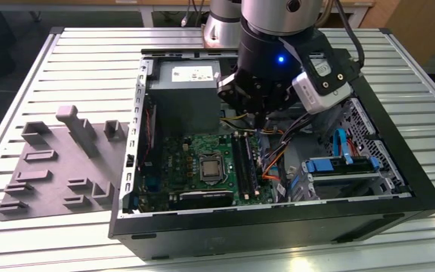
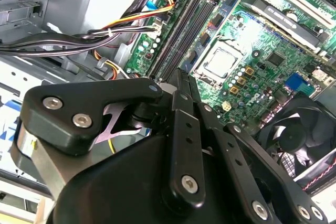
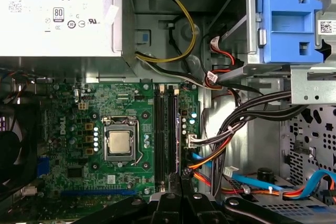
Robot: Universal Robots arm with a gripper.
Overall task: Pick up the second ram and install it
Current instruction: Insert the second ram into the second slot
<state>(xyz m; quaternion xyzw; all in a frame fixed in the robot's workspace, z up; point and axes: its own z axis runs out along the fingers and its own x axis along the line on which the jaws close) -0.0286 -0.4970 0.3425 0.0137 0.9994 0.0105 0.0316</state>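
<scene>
Arm's parked low over the open PC case [image 1: 399, 170] mid-frame in the exterior view, hand [image 1: 257, 118] right above the motherboard [image 1: 195, 164] memory slots [image 3: 165, 135], pinched narrow on the second ram [image 2: 182, 80], a thin dark edge between its fingers, presumably lined up to press in. Case sits on a slatted metal desk [image 1: 89, 62], grey holder tray [image 1: 59, 164] at frame left.

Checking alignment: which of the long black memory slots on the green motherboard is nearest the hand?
The outermost long black slot, farthest from the processor socket; the hand sits at its end.
</scene>
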